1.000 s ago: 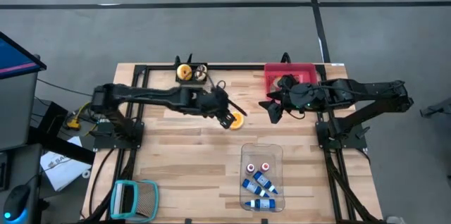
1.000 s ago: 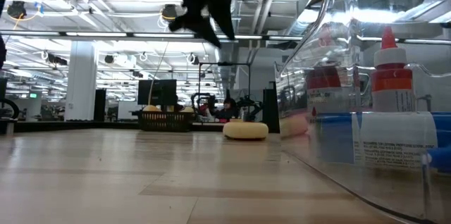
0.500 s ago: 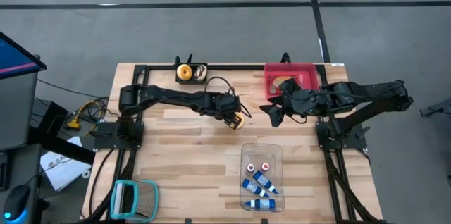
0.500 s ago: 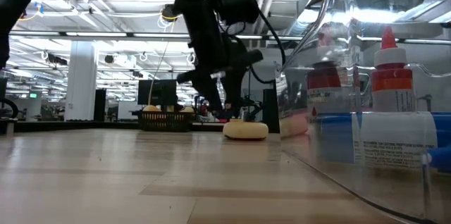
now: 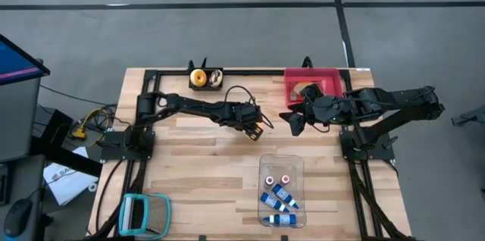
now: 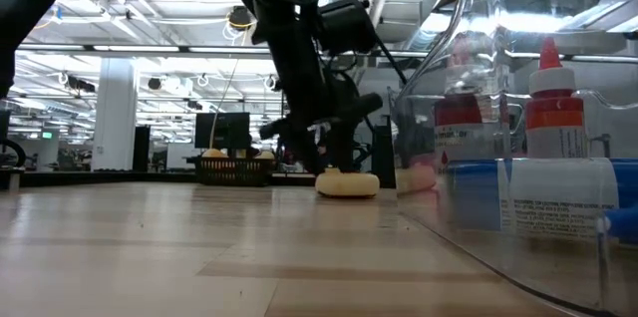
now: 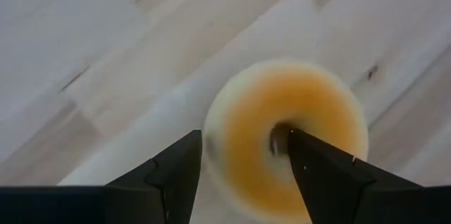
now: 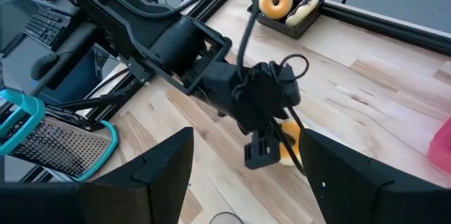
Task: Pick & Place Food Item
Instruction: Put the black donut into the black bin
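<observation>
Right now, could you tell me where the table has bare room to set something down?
Bare wood lies between the grater and the clear bin, and across the near-left half. It is crowded mid-table, where the left gripper hangs over the donut, and around the red bin beside the right gripper.

Two donuts are showing — one [image 5: 258, 129] lying on the desk [image 5: 197, 165], one [image 5: 198, 77] sitting in a basket [image 5: 214, 83] — plus two arms.

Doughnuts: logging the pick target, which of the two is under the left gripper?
The doughnut lying bare on the table planks, with the left gripper over it; the other doughnut sits in the small basket.
</observation>
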Robot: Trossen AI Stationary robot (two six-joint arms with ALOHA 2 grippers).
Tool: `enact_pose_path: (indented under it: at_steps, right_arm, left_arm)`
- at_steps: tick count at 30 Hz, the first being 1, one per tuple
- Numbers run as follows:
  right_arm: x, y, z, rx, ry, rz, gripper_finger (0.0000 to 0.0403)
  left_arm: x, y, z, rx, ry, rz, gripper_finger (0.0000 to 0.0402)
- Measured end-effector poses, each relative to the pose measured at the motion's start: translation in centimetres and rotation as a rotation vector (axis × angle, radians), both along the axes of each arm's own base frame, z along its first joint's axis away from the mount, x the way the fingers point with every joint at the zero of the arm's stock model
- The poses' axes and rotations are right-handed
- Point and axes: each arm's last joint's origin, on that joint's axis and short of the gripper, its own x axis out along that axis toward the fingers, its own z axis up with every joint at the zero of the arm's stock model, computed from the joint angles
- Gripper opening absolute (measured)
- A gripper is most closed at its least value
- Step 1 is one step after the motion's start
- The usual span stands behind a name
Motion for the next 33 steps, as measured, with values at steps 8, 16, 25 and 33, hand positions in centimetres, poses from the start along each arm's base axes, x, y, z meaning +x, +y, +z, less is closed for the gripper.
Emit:
enact_pose_path:
  at_steps: [8,16,25,33]
  right_arm:
    - [0.0,0.0,0.0,0.000,-0.001,-0.001,0.0249]
    - [0.0,0.0,0.0,0.000,-0.001,-0.001,0.0249]
    - [0.0,-0.1,0.0,-0.014,-0.001,-0.016,0.0249]
    - [0.0,-0.1,0.0,-0.033,0.008,-0.015,0.0249]
  left_arm:
    - [0.3,0.0,-1.7,-0.001,0.032,-0.003,0.0204]
    - [0.5,1.7,-0.9,-0.031,-0.055,0.070,0.0137]
    - [-0.4,3.4,1.3,-0.078,-0.095,0.131,0.0040]
    - [-5.3,4.8,8.2,0.256,0.030,0.287,0.0036]
